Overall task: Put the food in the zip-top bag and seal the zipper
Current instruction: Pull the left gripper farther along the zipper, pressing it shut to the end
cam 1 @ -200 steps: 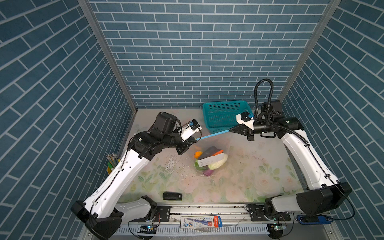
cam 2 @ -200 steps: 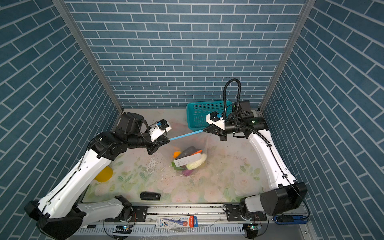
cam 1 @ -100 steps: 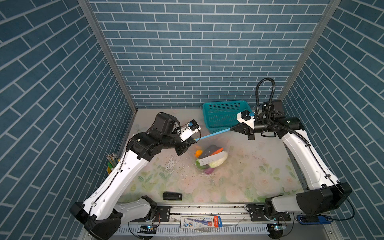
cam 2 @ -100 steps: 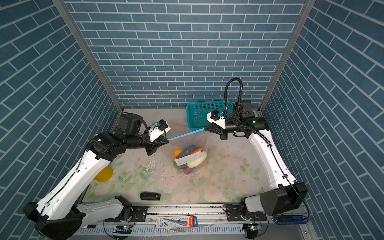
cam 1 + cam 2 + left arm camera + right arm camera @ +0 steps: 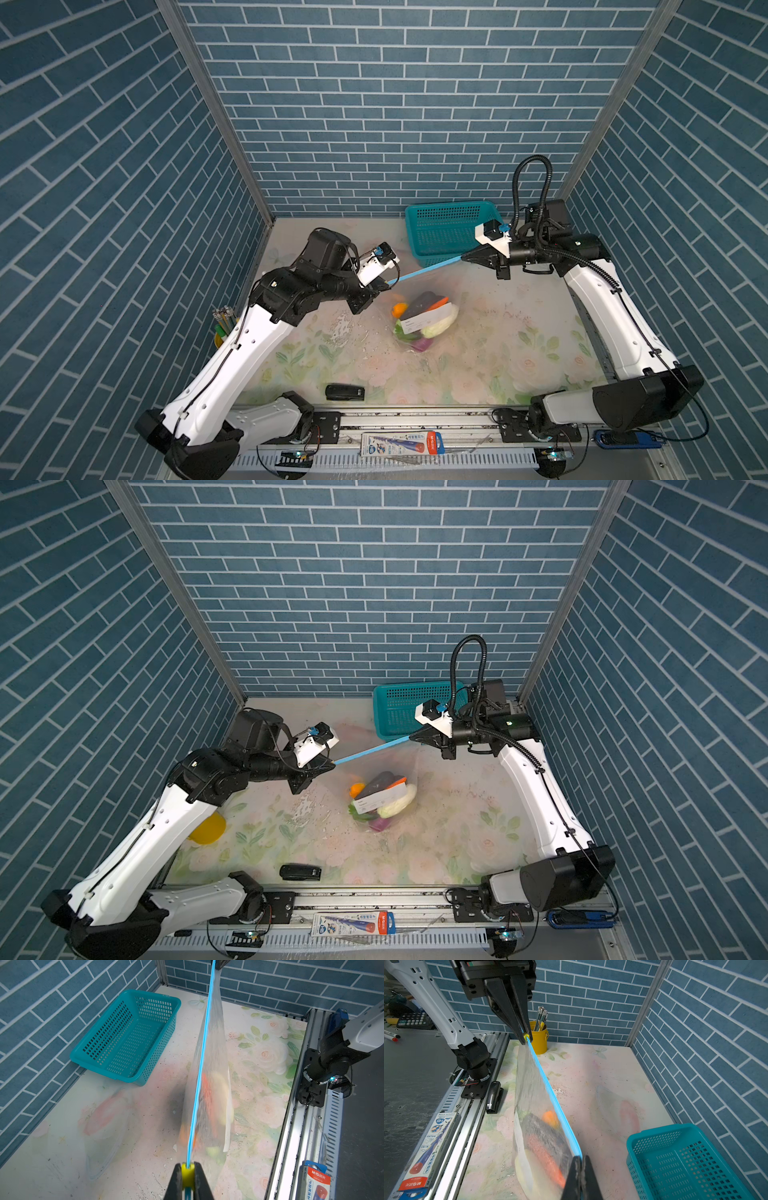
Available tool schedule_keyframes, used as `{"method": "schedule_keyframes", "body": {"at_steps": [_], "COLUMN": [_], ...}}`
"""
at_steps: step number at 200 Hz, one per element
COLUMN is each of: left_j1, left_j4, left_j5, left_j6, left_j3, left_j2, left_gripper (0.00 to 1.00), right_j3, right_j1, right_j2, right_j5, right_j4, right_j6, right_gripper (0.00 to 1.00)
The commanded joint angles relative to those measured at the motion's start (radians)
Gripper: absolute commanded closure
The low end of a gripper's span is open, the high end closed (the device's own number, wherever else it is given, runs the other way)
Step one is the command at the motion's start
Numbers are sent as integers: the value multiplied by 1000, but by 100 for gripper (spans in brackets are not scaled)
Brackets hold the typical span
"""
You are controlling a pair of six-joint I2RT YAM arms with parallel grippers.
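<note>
Two grippers hold the zipper (image 5: 424, 271) taut, its long axis running left to far right. Our left gripper (image 5: 383, 284) pinches the yellow slider tab (image 5: 187, 1171) at the left end; our right gripper (image 5: 464, 258) clamps the other. The zip-top bag (image 5: 529, 1088) hangs below mid-scene, food (image 5: 426, 322) inside.

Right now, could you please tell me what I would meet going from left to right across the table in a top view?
Pencil cup, stapler, left gripper, zipper, right gripper.
</note>
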Motion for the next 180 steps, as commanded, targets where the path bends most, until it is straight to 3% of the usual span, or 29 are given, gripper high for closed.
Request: {"method": "schedule_keyframes", "body": {"at_steps": [1,180], "left_j1": [19,19], "left_j4": [-97,-133], "left_j5": [-55,-87], "left_j6": [-5,-16], "left_j3": [-18,-38], "left_j2": [-34,-77], "left_gripper": [96,96], "right_j3": [-15,-19], "right_j1": [-38,-46], "right_j2": [-28,-27], "right_j5": [34,28], "right_j4": [34,37], "right_j6": [9,12], "right_gripper": [100,100]}}
